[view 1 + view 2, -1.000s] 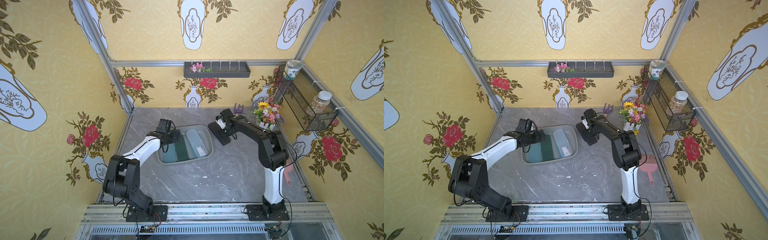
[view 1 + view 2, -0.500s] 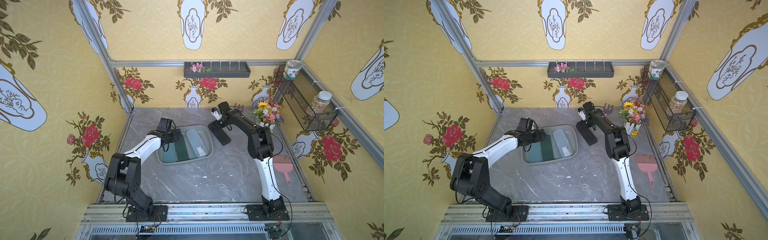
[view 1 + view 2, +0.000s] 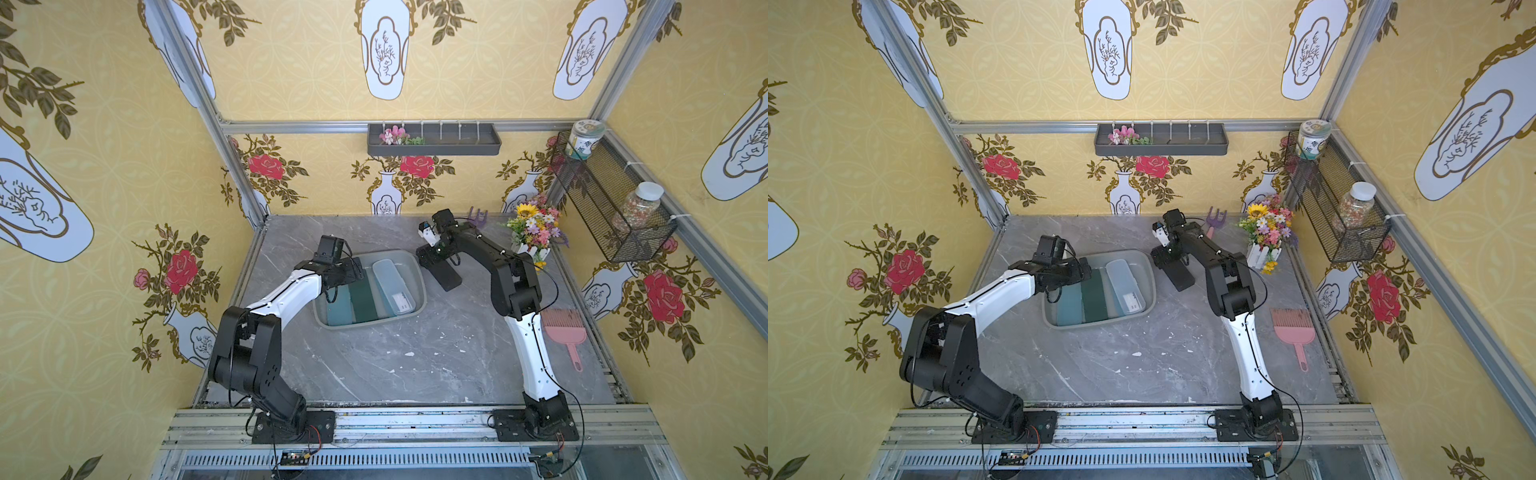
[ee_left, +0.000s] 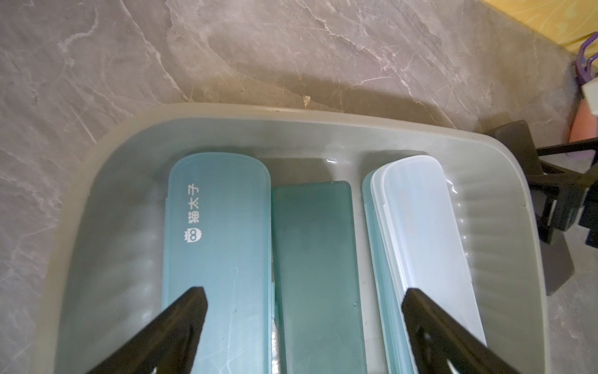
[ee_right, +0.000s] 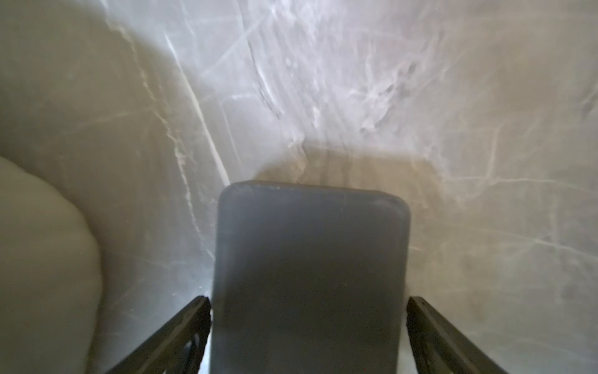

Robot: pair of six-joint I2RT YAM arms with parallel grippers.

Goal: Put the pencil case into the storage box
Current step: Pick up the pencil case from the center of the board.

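The storage box (image 3: 374, 322) (image 3: 1100, 325) (image 4: 291, 111) sits mid-table in both top views. It holds a light blue pencil case (image 4: 216, 243), a dark green one (image 4: 314, 246) and a frosted white one (image 4: 420, 226). My left gripper (image 3: 356, 270) (image 4: 304, 293) hangs open above them, holding nothing. A dark grey pencil case (image 3: 446, 276) (image 3: 1179, 276) (image 5: 310, 259) lies flat on the table just right of the box. My right gripper (image 3: 430, 257) (image 5: 307, 301) is open and low over its far end, one jaw on each side with a thin gap.
A flower pot (image 3: 534, 228) and a purple fork (image 3: 477, 216) stand behind the right arm. A pink dustpan (image 3: 567, 328) lies at the right edge. On the walls hang a dark shelf tray (image 3: 432, 139) and a wire basket (image 3: 611, 208).
The right arm's elbow has swung left and its wrist shifted slightly back, still over the dark case. The left arm has barely moved.
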